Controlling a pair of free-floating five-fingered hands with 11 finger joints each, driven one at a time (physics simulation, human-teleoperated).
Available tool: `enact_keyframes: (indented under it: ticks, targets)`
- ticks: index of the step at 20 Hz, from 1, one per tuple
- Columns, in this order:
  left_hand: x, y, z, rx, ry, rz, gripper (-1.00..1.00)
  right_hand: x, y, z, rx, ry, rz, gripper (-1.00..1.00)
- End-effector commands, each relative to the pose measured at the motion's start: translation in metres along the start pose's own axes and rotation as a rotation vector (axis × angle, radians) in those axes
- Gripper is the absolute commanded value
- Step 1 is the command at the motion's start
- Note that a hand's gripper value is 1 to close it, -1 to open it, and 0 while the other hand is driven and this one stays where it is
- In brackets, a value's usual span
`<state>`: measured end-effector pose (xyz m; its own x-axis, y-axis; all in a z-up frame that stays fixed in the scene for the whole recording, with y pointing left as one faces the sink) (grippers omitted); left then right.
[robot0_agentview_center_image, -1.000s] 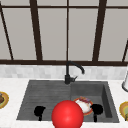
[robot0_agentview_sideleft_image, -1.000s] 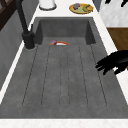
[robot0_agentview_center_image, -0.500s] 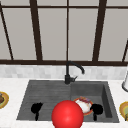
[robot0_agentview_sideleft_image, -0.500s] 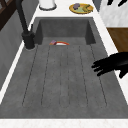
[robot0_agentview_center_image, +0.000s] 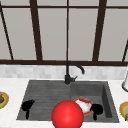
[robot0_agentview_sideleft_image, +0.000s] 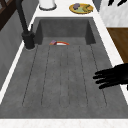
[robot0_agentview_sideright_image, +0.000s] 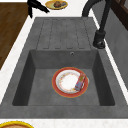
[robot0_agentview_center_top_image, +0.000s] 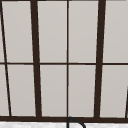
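Our left hand, fingers straight and holding nothing, has slid further over the draining board than a moment ago, the plate lying well beyond its fingertips in the basin beside our idle right hand.

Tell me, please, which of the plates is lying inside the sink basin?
The red-rimmed plate with a white centre; the yellow plates sit on the counter beside the sink.
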<state>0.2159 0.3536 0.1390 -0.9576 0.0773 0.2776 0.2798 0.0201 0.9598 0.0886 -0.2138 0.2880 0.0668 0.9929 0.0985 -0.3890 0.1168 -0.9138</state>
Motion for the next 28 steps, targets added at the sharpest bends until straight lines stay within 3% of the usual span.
enact_keyframes:
  ticks: [1,12,24,28]
  targets:
    - [-0.001,0.006,0.031,0.001,0.0,0.018,-1.0,0.0,0.0,0.0,0.0,0.0,0.0,0.0]
    - [-0.024,0.03,0.119,-0.005,0.002,0.058,-1.0,0.0,0.0,0.0,-0.001,0.0,-0.001,0.0]
    - [-0.027,0.079,0.215,-0.009,0.004,0.065,-1.0,0.0,0.0,0.0,-0.001,0.0,-0.001,0.0]
    - [-0.028,0.092,0.248,-0.006,0.004,0.092,-1.0,0.0,0.0,0.0,-0.001,0.0,-0.001,0.0]
